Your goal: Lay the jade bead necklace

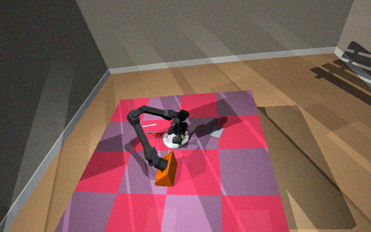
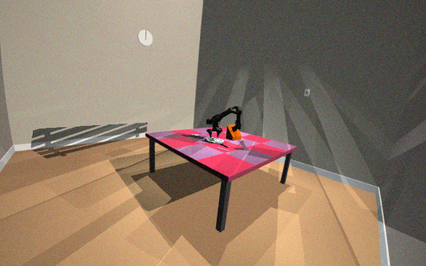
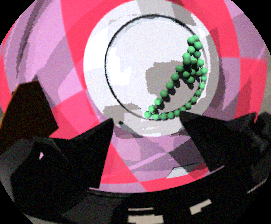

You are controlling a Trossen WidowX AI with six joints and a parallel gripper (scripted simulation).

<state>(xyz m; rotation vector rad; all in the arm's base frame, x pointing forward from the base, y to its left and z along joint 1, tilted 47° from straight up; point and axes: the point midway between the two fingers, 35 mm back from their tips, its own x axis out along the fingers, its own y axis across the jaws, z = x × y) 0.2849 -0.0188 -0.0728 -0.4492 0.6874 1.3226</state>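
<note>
The round white bead board (image 1: pixel 168 141) (image 2: pixel 221 142) (image 3: pixel 97 65) lies on the checkered table, with a thin dark circular groove. The green jade bead necklace (image 2: pixel 212 139) (image 3: pixel 168 89) lies on its right part in the wrist view. One strand follows the groove along the lower right; another cuts inward across the board, with beads bunched near the right side. The groove's left and top are bare. My gripper (image 2: pixel 214 136) (image 3: pixel 147 117) is open and empty, just above the board, its fingers apart near the board's lower edge in the wrist view. Whether beads sit inside the groove cannot be told.
The arm's orange base (image 1: pixel 164 175) (image 2: pixel 232 132) stands close to the board. A pale flat square (image 1: pixel 217 133) lies to the board's right in the top view. A red and dark tool (image 1: pixel 155 134) and a thin white stick (image 1: pixel 149 125) lie to its left.
</note>
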